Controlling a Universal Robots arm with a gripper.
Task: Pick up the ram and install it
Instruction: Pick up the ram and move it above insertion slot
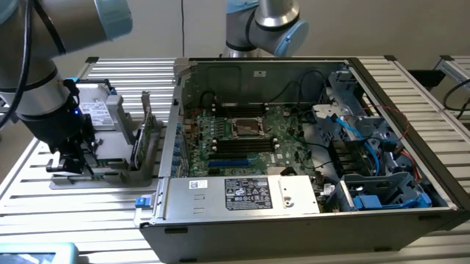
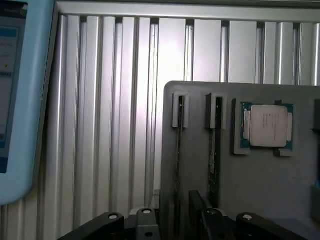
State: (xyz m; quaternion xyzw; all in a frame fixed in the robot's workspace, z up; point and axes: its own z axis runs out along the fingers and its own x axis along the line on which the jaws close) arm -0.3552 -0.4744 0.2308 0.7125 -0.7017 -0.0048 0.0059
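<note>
- We see a slatted metal table (image 1: pixel 411 82) carrying everything; the open case (image 1: pixel 242 225) takes up its middle and the exterior view's right.
- Inside the case the motherboard (image 1: pixel 290 137) lies flat, with black memory slots (image 1: pixel 242 146) just below the processor socket.
- The arm (image 1: pixel 37 82) comes in from the upper corner on the exterior view's left. It bends down over the table beside the case, and its wrist points almost straight down.
- Under the wrist sits a grey holder (image 1: pixel 103 179), just beside the case wall on the exterior view's left.
- We see the gripper (image 1: pixel 74 164) low over the near end of that holder, close to its top face.
- In the wrist view the gripper (image 2: pixel 175 220) has its black fingers (image 2: pixel 200 212) part open, and we see nothing clamped between them.
- The ram (image 2: pixel 178 150) stands on edge in a narrow slot of the holder (image 2: pixel 270 190). Its near end runs into the gap between the fingers, and we cannot tell whether either finger touches it.
- A second thin board (image 2: pixel 214 160) stands on edge in the neighbouring slot, parallel to the ram.
- A processor (image 2: pixel 266 125) lies flat in a recess beside that second slot.
</note>
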